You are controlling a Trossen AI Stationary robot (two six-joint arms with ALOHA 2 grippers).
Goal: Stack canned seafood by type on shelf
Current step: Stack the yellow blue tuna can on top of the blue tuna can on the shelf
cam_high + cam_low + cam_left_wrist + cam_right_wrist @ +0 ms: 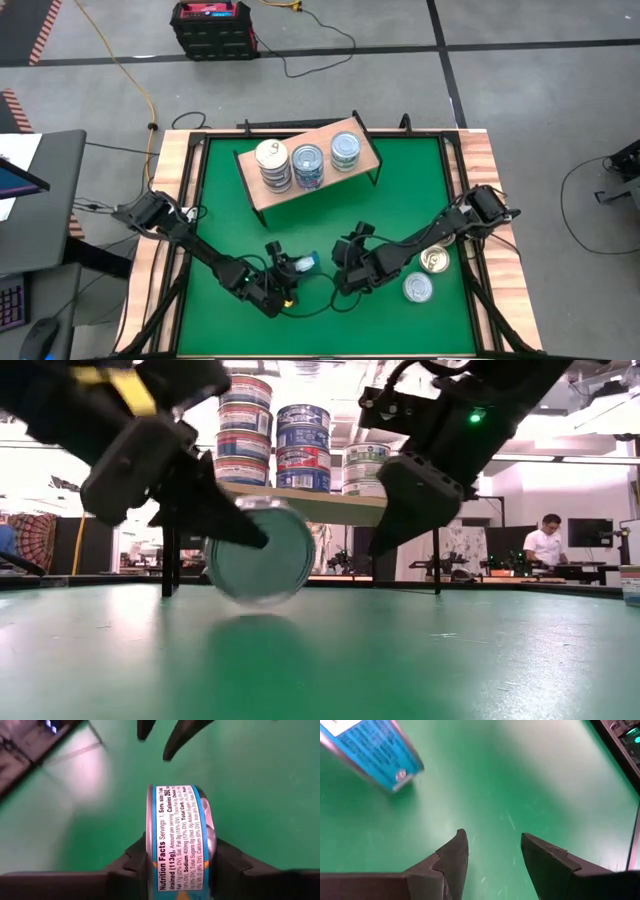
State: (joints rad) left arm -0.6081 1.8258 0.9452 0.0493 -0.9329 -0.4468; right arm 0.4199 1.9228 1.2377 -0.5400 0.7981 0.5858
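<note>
While a blue-labelled tin point(176, 840) is held on its edge just above the green tabletop point(400, 190), it is clamped between the fingers of the left hand point(290, 266), near the front centre. Just beside it, the right hand point(343, 262) is held empty, its fingers parted. Three stacks of tins point(308, 164) are set on the shelf point(262, 190), and three more tins point(425, 274) are left lying flat near the tabletop's right edge.

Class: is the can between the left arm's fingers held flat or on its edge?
On edge: the can shows its label band to the wrist view and its round face in the low view.
</note>
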